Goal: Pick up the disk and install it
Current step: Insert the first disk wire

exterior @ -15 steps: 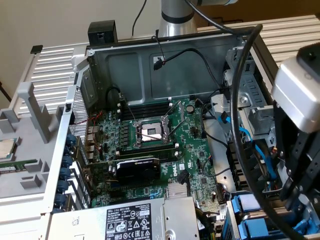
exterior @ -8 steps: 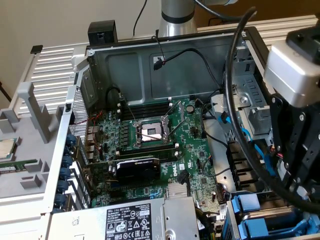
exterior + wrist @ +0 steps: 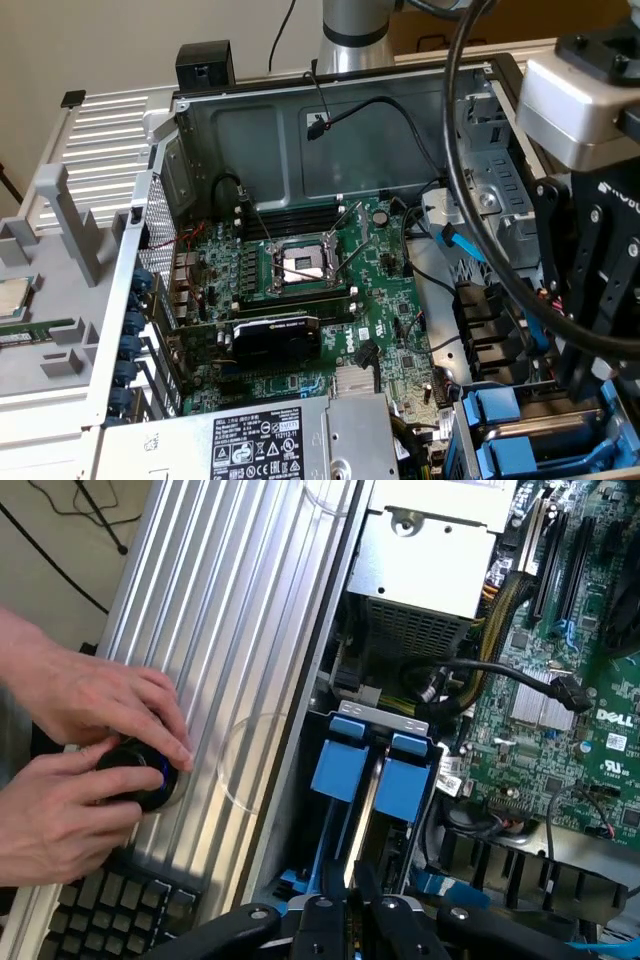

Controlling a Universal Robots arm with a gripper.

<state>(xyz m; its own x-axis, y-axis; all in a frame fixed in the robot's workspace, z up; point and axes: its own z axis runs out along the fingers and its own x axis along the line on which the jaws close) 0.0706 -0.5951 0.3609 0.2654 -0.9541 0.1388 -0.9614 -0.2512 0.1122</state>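
Observation:
The disk (image 3: 345, 770) stands on edge in the drive bay at the case corner, so I see its bright blue plastic frame and blue tabs, not its label. My gripper (image 3: 355, 915) hangs right over the disk's near edge. Its fingers are drawn close together with a shiny metal strip running down to the gap between them. In the exterior view the gripper (image 3: 585, 385) reaches down at the exterior view's right, just above the blue frame (image 3: 495, 410) in the lower right corner of the case.
The open case holds a green motherboard (image 3: 300, 270), a silver power-supply box (image 3: 250, 440) and loose black cables (image 3: 500, 670) near the bay. A thick black cable (image 3: 470, 200) loops beside the arm. Outside the case wall, a person's hands (image 3: 70, 750) rest on a black knob by a keyboard (image 3: 110, 900).

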